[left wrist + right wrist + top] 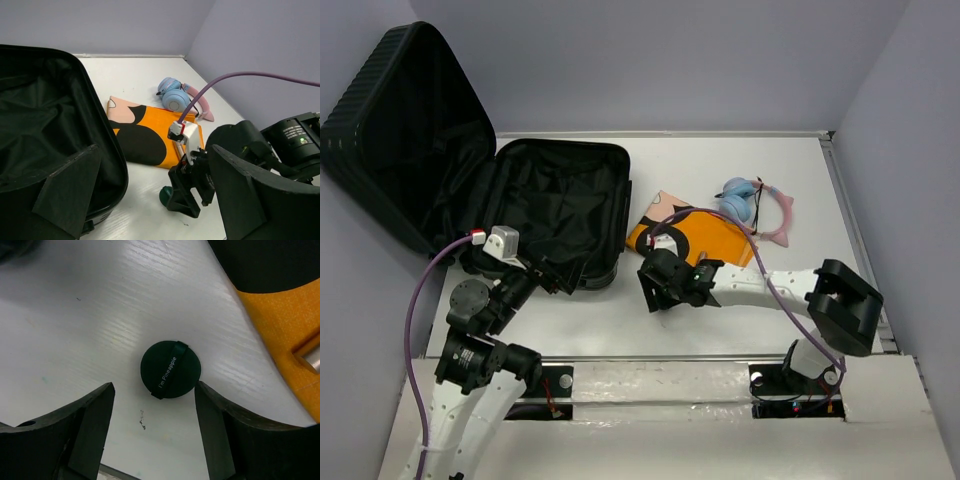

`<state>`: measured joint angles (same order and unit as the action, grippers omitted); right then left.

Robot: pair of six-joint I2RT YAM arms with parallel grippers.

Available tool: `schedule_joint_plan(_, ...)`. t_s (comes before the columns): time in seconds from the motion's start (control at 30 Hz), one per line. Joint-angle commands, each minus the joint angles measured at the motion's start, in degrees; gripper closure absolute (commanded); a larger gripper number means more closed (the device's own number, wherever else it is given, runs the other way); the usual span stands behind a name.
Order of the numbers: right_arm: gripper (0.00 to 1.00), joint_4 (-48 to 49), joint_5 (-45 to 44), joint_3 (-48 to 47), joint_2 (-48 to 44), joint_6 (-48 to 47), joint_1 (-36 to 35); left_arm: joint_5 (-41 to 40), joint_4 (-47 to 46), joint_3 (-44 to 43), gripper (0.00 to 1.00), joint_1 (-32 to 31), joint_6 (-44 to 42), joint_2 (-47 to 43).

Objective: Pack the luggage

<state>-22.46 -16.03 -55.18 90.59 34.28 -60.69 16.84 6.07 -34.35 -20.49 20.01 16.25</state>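
The black luggage point(555, 205) lies open at the left, its ribbed lid point(400, 130) leaning on the wall; its fabric lining also shows in the left wrist view point(45, 125). A small dark green round disc point(171, 370) with a strap reading "I'm Pineapple" lies on the white table. My right gripper point(154, 390) is open just above it, the disc at its fingertips, nearer the right one. From above the right gripper point(655, 285) hides the disc. The disc's edge point(166, 196) shows in the left wrist view. My left gripper point(545, 272) is open and empty at the luggage's near edge.
An orange and black folded cloth point(705, 238) lies right of the luggage, close behind the right gripper. Blue-and-pink headphones point(752, 205) lie behind it. Walls close the table at the back and right. A purple cable point(240, 77) arches over the right arm.
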Motion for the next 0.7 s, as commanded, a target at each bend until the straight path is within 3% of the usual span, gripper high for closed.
schedule_joint_plan(0.0, 0.3, -0.6, -4.2, -3.8, 4.2, 0.0, -1.0, 1.0, -0.7, -1.5, 0.01, 0.3, -0.1, -0.5)
schedule_joint_plan(0.23, 0.62, -1.6, -7.1, -5.4, 10.5, 0.4, -1.0, 1.0, -0.8, -1.5, 0.01, 0.3, -0.1, -0.7)
schedule_joint_plan(0.27, 0.73, -1.5, -7.7, -5.5, 11.0, 0.4, -1.0, 1.0, -0.8, -1.4, 0.01, 0.3, -0.1, -0.7)
schedule_joint_plan(0.37, 0.91, -2.3, -9.8, -5.7, 9.4, 1.0, -1.7, 1.1, -0.8, -1.5, 0.01, 0.3, -0.1, -0.6)
schedule_joint_plan(0.53, 0.93, -5.2, -12.4, -9.3, 4.3, -0.1, -5.2, 1.2, -0.9, -1.5, 0.01, 0.3, 0.0, -0.7)
schedule_joint_plan(0.67, 0.93, -3.4, -11.9, -17.9, 1.9, -3.9, -5.2, 0.3, -0.8, -1.4, 0.01, 0.3, 0.1, -1.3)
